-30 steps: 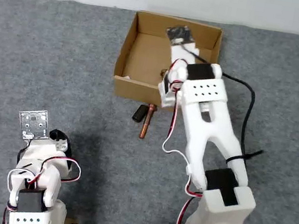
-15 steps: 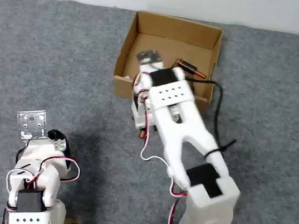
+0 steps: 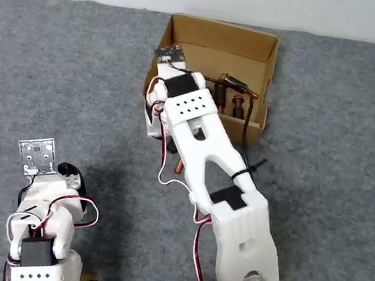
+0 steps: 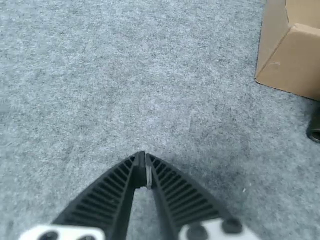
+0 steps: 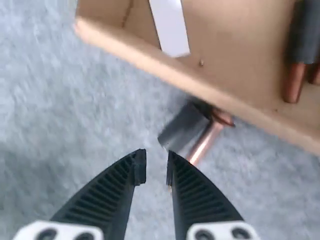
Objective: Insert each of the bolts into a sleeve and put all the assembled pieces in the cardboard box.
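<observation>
Now right claw (image 5: 152, 169) near bolt (image 5: 204, 144)

Tan cardboard box (image 3: 223, 41), copper bolt (image 5: 204, 144), black sleeve (image 5: 181, 132), mottled grey table (image 3: 56, 71).

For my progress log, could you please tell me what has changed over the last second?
The right arm swung from over the cardboard box's middle to its near left corner, bringing the right gripper, open, by the loose sleeve and bolt on the table. Assembled pieces came into view inside. The left gripper stayed shut and parked.
</observation>
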Action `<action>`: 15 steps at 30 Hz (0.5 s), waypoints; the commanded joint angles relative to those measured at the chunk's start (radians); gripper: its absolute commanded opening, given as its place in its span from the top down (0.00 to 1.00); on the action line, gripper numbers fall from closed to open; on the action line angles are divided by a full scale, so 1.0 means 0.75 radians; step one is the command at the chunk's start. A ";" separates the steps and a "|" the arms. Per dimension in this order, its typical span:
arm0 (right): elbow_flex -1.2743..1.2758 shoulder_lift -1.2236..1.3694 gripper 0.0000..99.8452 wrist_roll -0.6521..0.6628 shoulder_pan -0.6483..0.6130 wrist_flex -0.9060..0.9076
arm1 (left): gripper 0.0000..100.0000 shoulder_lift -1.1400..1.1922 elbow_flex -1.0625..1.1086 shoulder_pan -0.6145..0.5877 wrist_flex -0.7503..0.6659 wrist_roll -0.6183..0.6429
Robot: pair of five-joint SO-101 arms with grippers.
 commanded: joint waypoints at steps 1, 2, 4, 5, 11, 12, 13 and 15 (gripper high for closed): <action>-0.123 0.034 0.94 -0.041 -0.011 -0.011 | 1.00 -0.002 -0.013 -0.008 -0.035 -0.012; -0.127 0.048 0.94 -0.051 -0.011 -0.011 | 1.00 -0.002 -0.013 -0.008 -0.035 -0.012; -0.127 0.077 0.94 -0.061 -0.005 -0.011 | 1.00 -0.002 -0.013 -0.008 -0.035 -0.012; -0.127 0.083 0.94 -0.068 -0.003 -0.011 | 1.00 -0.002 -0.013 -0.008 -0.035 -0.012; -0.133 0.081 0.89 -0.145 0.013 0.062 | 1.00 -0.002 -0.013 -0.008 -0.035 -0.012; -0.137 0.081 0.86 -0.160 0.013 0.089 | 1.00 -0.002 -0.013 -0.008 -0.035 -0.012; -0.155 0.077 0.84 -0.174 0.013 0.126 | 1.00 -0.002 -0.013 -0.008 -0.035 -0.012; -0.196 0.079 0.81 -0.194 0.011 0.175 | 1.00 -0.002 -0.013 -0.008 -0.035 -0.012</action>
